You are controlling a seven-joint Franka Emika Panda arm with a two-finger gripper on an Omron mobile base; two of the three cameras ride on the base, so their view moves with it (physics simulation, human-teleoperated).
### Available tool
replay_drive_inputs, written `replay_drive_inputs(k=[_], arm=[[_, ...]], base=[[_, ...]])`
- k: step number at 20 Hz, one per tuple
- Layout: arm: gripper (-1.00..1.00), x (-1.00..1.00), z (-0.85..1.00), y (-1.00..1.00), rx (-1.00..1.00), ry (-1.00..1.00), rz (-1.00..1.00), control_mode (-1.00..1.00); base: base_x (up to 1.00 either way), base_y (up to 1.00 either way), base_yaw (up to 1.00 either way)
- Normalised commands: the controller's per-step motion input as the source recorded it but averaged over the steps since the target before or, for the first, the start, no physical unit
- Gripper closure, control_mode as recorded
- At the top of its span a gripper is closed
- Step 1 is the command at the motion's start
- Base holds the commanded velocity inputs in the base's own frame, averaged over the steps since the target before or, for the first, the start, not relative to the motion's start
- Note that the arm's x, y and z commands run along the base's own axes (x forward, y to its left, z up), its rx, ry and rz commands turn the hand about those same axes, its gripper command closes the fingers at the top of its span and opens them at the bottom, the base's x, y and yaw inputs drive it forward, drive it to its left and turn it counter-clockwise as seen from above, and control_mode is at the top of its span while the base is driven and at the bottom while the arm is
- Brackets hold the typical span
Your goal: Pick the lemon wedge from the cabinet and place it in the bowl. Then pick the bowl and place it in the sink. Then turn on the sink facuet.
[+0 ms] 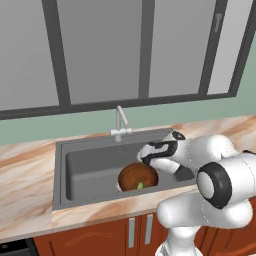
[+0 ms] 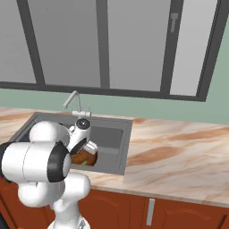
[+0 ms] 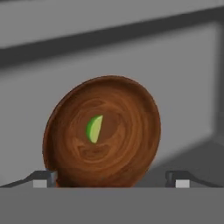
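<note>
So the bowl (image 3: 103,133) is sat down in the sink (image 1: 75,170), parked between the spread-apart fingertips (image 3: 43,178) of the gripper (image 3: 111,179), which is let go and gripping nothing, with the lemon wedge (image 3: 94,128) seen lying in its middle. The bowl-drop step looks done, so next the hand probably needs to be lifted up and back toward the sink facuet (image 1: 120,121), where its side lever gets nudged.

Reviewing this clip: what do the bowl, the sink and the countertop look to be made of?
Bowl: glossy brown wood, judging by its swirling grain rings. Sink: probably matte dark grey metal, uniform and unpatterned. Countertop: looks like polished marble or stone, beige with rust-coloured veins.
</note>
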Motion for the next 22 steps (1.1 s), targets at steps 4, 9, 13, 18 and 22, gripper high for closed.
replay_drive_inputs(k=[4, 9, 13, 18, 22], arm=[[-1.00, -0.08, 0.95, 0.00, 0.05, 0.00, 0.00, -1.00], [-1.00, -0.01, 0.04, 0.01, 0.05, 0.05, 0.02, -1.00], [-1.00, 0.00, 0.29, 0.00, 0.31, 0.00, -0.14, -1.00], [-1.00, 0.00, 0.67, 0.00, 0.52, 0.00, -0.28, -1.00], [-1.00, 0.00, 0.56, 0.00, 0.50, 0.02, -0.41, -1.00]], base=[[0.00, 0.00, 0.00], [0.00, 0.00, 0.00], [0.00, 0.00, 0.00], [0.00, 0.00, 0.00], [0.00, 0.00, 0.00]])
